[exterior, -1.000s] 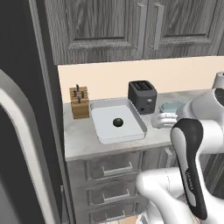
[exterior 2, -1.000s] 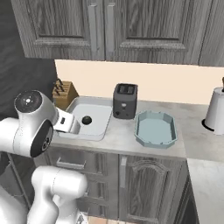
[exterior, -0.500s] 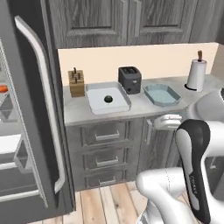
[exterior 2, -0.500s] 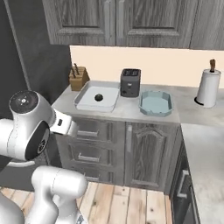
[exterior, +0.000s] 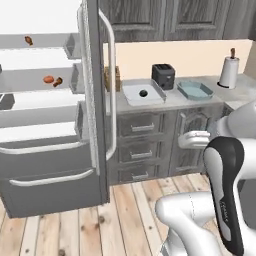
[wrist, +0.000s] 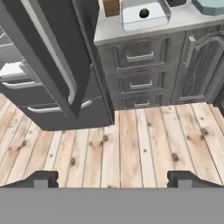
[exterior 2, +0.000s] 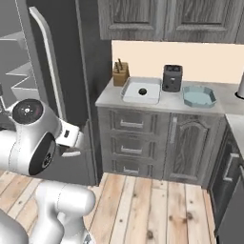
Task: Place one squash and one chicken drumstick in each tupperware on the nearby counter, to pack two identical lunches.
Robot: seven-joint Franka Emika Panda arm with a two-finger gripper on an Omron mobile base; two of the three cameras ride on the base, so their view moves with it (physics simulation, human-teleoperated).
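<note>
The white tupperware (exterior: 134, 96) sits on the counter (exterior: 172, 102) with the dark green squash (exterior: 143, 93) inside it. To its right, past a toaster, lies the blue-green tupperware (exterior: 195, 90). On the open fridge's shelves I see an orange-red squash (exterior: 48, 79) beside a chicken drumstick (exterior: 58, 80), and another drumstick (exterior: 28, 39) one shelf higher. My gripper (wrist: 112, 179) is open and holds nothing, well back from the counter and above the wooden floor. The hand view has the white tupperware (wrist: 131, 9) and green squash (wrist: 144, 13) at its top.
The fridge door (exterior: 95, 100) stands open at the counter's left end, its long handle (exterior 2: 47, 62) near my arm. A black toaster (exterior: 163, 76), a knife block (exterior 2: 120, 74) and a paper towel roll (exterior: 229, 71) stand on the counter. Drawers (wrist: 140, 57) run below.
The base has driven back from the counter, so both base views now take in the wooden floor and the open fridge on the left. The gripper has stayed open.
</note>
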